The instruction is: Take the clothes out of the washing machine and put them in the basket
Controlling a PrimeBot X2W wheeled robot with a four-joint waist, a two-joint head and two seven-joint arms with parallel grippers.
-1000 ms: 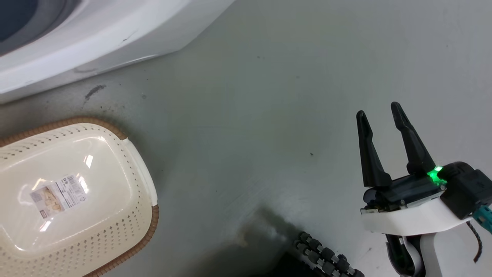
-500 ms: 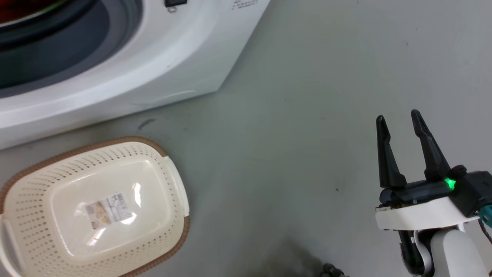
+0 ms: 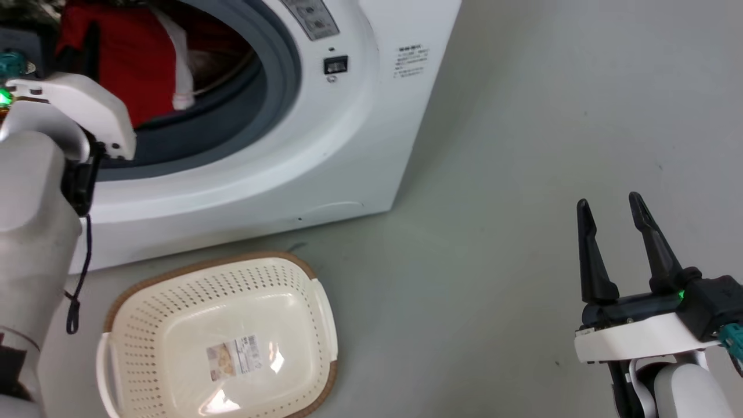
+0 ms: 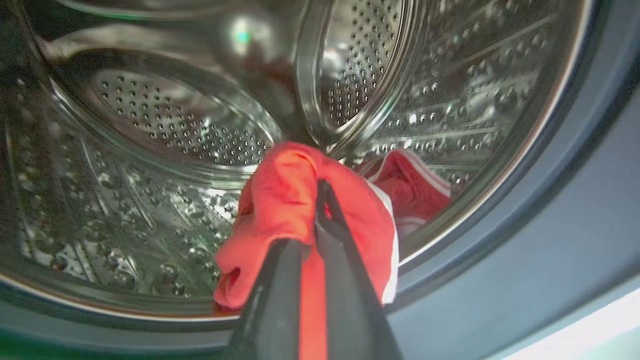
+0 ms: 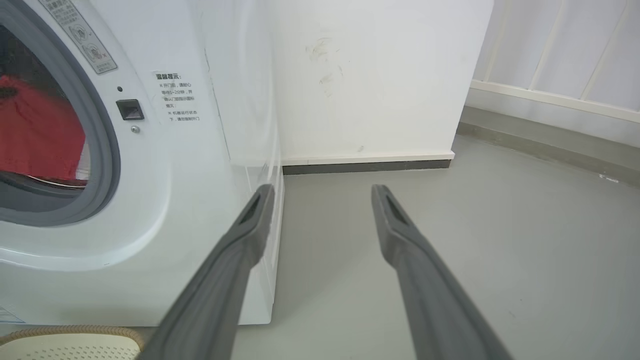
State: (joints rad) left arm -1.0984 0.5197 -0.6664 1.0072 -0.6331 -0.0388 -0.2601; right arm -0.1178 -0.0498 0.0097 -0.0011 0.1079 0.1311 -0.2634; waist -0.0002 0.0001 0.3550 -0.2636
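— Red cloth, bunched in the left gripper (image 4: 315,200)?

— Yes. Clamped right down on a fold of the red garment (image 4: 280,200), at the mouth of the washing machine (image 3: 360,145), just above the lip of the steel drum (image 4: 165,135). Looks lifted rather than lying flat.

— Anything new against a second ago?

— Mostly a raised head camera. Now part of the porthole in sight, the red inside it, and the pale left forearm (image 3: 35,191) reaching in; a second ago, little more than a sliver of washer front above the basket (image 3: 191,266). No sign of the basket itself shifting: on the floor (image 3: 493,145) before the washer, nothing in it but a paper label (image 3: 235,355).

— And the other piece?

— Deeper in: the second garment (image 4: 410,185), low against the drum wall, apart from the fingers.

— And the right gripper (image 3: 608,200)?

— Spread wide, holding nothing, hanging over bare floor well to the side of the washer.

— Meaning for the job?

— First piece gripped but not yet out. Probably next: draw back over the grey seal (image 3: 283,87), then swing down to the basket. Worth watching for a snag on the rim or a trailing sleeve.
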